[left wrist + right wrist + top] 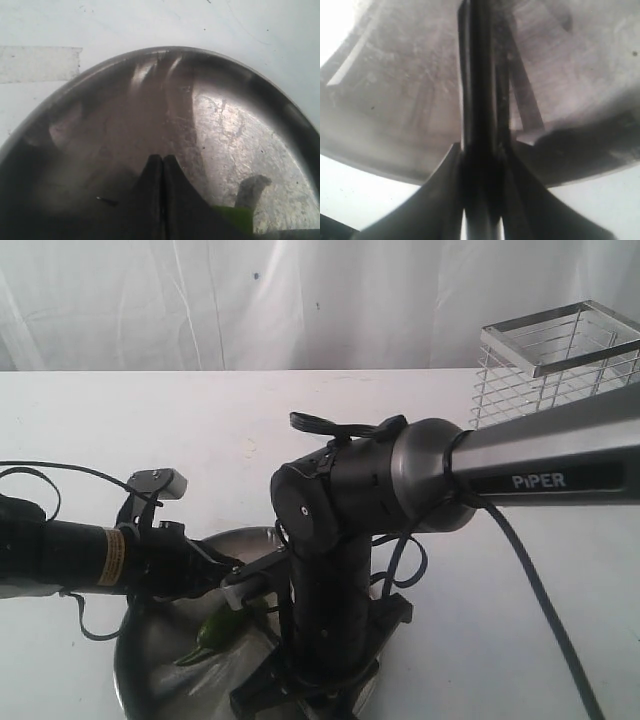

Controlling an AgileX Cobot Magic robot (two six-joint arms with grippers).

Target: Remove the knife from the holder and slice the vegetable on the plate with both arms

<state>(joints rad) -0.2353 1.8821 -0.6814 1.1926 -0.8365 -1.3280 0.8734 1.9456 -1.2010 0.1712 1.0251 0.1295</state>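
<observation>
The vegetable (213, 632), a glossy green pepper, lies inside the plate (150, 660), toward its left half in the exterior view. Whether any slice is already off it cannot be told. The left gripper (162, 162) sits right at it with its jaws pressed together. A strip of green shows just beside them in the left wrist view, so it looks to be pinning or pinching the pepper's end, though the contact itself is hidden. The knife (480, 75) is out of the holder (560, 365) and in the right gripper (480, 155), whose 2 fingers are clamped narrow on it, the dark blade running out over the plate's floor. In the exterior view the right arm (540, 465) comes in from the right and turns down over the plate, hiding the blade and where it meets the pepper. The holder stands well apart, toward the far right of the table (120, 440). My reading is that the fetch step is done and the slicing step is in hand. The next move calls for lowering the edge squarely across the pepper, close beside the left fingers without touching them, while the left gripper keeps the pepper from rolling on the slick steel.
</observation>
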